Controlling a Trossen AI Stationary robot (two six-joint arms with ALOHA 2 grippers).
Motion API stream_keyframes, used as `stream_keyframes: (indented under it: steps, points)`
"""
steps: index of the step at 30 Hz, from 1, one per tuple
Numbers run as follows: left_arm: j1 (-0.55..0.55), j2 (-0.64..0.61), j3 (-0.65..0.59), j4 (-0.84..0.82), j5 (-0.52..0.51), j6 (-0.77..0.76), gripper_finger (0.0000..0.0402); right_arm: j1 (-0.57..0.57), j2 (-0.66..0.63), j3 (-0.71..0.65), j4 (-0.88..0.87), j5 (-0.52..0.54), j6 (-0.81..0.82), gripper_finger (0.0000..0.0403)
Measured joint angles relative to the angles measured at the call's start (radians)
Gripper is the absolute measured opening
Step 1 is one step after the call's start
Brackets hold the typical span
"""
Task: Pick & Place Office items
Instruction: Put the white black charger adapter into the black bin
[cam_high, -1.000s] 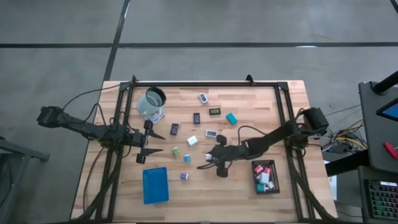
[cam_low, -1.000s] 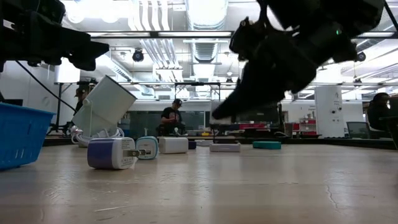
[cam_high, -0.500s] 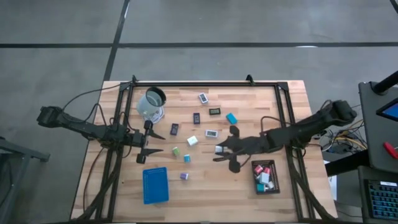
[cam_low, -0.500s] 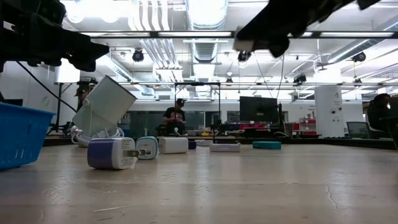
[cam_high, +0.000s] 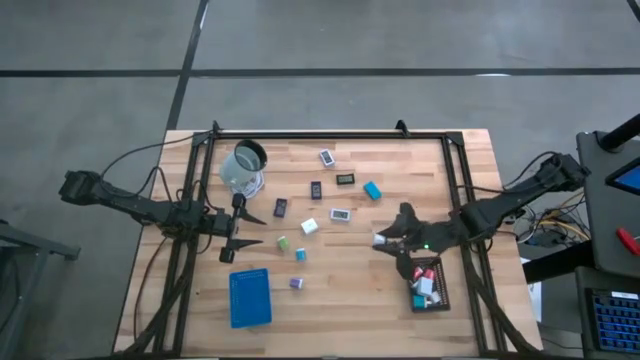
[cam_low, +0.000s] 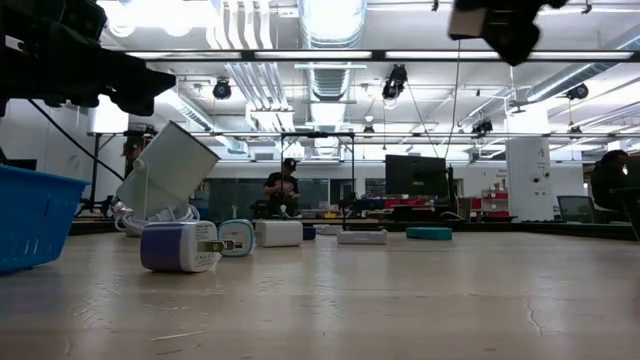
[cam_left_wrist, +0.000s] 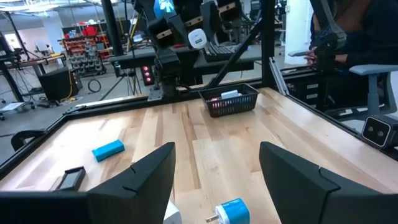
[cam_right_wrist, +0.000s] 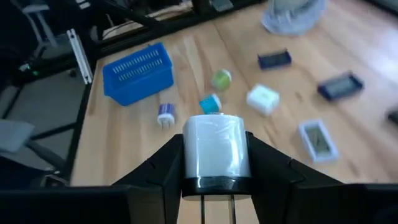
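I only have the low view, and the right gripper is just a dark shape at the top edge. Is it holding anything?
Observer: Yes. The right wrist view shows the right gripper shut on a white block.
Operator: Is it above the black tray?
Observer: Not yet. Seen from above, it hangs beside the black tray, on the side toward the table's middle.
Operator: And the left gripper?
Observer: The left gripper waits open near the cup.
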Motion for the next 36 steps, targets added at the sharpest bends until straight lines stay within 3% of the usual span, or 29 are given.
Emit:
stream_keyframes:
  steps: [9,19,29,36]
  points:
    - [0.000,0.000,-0.001,0.000,0.000,0.000,0.0237,0.139,-0.042,0.000,-0.226,0.094,0.429,0.0135]
    - [0.000,0.000,-0.001,0.000,0.000,0.000,0.0237,0.296,0.014,0.000,-0.480,0.059,0.856,0.0135]
    - [0.000,0.000,-0.001,0.000,0.000,0.000,0.0237,0.375,0.140,0.000,-0.552,-0.114,1.060,0.0135]
    - [0.000,0.000,-0.001,0.000,0.000,0.000,0.0237,0.392,0.227,0.000,-0.628,-0.125,1.110,0.0135]
